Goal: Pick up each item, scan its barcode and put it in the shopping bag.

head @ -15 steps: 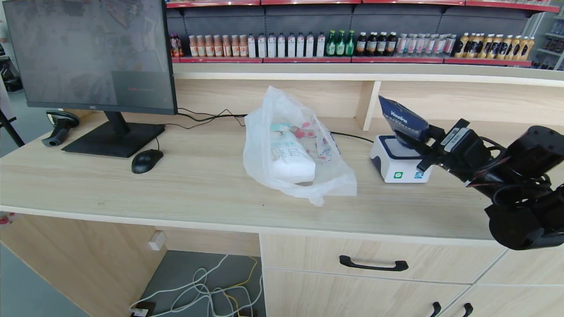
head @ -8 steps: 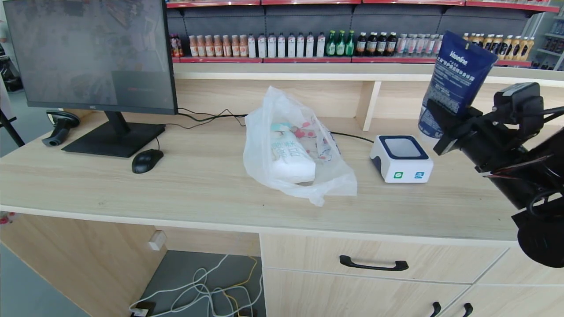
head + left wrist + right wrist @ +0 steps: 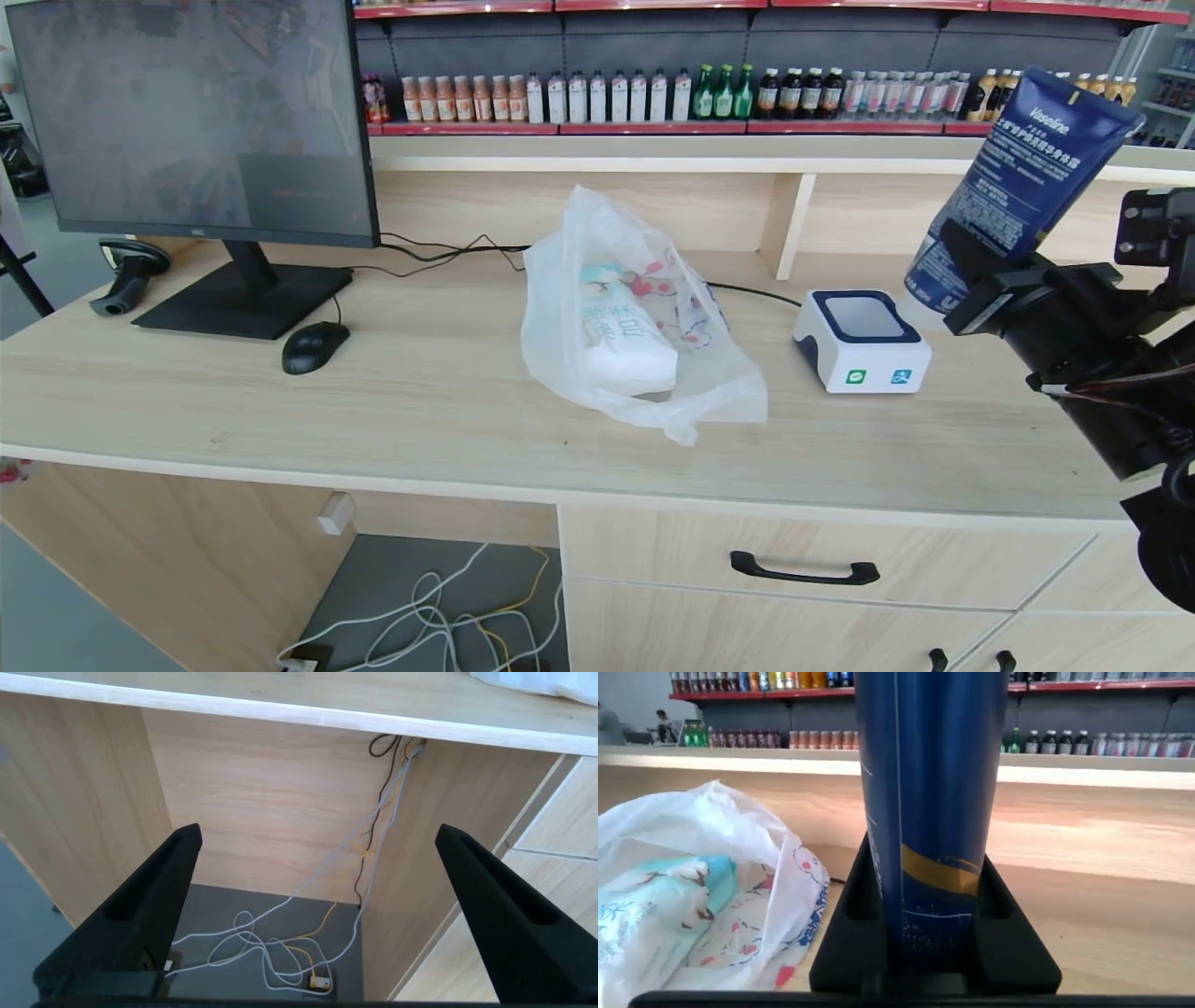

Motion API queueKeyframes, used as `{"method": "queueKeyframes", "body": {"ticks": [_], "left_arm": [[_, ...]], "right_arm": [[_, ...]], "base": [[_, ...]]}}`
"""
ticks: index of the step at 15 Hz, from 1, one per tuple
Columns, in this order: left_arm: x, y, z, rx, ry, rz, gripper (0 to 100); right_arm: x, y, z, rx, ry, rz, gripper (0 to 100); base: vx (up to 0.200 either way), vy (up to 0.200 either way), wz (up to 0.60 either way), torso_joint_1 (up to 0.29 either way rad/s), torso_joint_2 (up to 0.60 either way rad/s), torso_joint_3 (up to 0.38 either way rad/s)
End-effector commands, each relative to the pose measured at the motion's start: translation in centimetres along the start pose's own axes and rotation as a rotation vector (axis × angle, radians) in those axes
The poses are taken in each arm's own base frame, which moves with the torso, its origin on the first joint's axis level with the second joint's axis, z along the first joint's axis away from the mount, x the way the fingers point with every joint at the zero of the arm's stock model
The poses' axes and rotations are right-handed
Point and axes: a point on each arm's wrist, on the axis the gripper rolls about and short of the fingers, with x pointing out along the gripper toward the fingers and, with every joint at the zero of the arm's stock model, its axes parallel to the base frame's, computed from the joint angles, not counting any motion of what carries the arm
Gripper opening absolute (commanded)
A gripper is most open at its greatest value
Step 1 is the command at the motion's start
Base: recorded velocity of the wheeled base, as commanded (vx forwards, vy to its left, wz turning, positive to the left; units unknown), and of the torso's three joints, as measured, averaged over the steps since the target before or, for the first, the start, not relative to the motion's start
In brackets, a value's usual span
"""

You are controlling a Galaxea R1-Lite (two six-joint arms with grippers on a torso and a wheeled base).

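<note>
The right gripper (image 3: 976,280) is pinching a dark blue plastic tube (image 3: 1018,182) near its lower end, one black finger pressing on each side of it, as the right wrist view (image 3: 926,915) is showing clearly. The tube is hanging in the air above and to the right of the white box-shaped barcode scanner (image 3: 864,341), not touching it. Its flat sealed end is pointing up and leaning away from the scanner.

The scanner is standing on the light wooden counter (image 3: 420,401) with its dark window facing up. Just to the left of the scanner, the white translucent plastic shopping bag (image 3: 644,373) is lying on the counter, near it but apart. A white soft pack with teal print (image 3: 621,341) is lying inside the bag, and something with a red flower pattern is showing beside it through the plastic.

Further to the left of the scanner, a black computer mouse (image 3: 313,345) and a black monitor (image 3: 196,121) are standing on the same counter.

The left gripper (image 3: 318,915) is hanging well to the left of the scanner and lower than the countertop, with its two black fingers (image 3: 140,924) spread wide and holding nothing. It is facing the open space under the counter, where cables (image 3: 280,952) are lying on the floor.
</note>
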Motion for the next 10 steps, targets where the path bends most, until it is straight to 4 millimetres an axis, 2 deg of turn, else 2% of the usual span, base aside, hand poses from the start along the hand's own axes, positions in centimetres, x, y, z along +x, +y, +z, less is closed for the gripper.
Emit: {"method": "queueKeyframes", "body": {"ticks": [1, 7, 10], "left_arm": [[0.00, 0.00, 0.00, 0.000, 0.000, -0.001, 100], [0.00, 0.00, 0.00, 0.001, 0.000, -0.001, 100], [0.00, 0.00, 0.00, 0.001, 0.000, -0.001, 100]], "right_arm": [[0.05, 0.11, 0.18, 0.006, -0.009, 0.005, 0], [0.13, 0.14, 0.39, 0.006, -0.019, 0.006, 0], [-0.17, 0.12, 0.80, 0.006, -0.026, 0.006, 0]], "base": [[0.000, 0.200, 0.00, 0.017, 0.01, 0.002], [0.000, 0.200, 0.00, 0.003, 0.00, 0.002], [0.000, 0.000, 0.00, 0.000, 0.00, 0.000]]}}
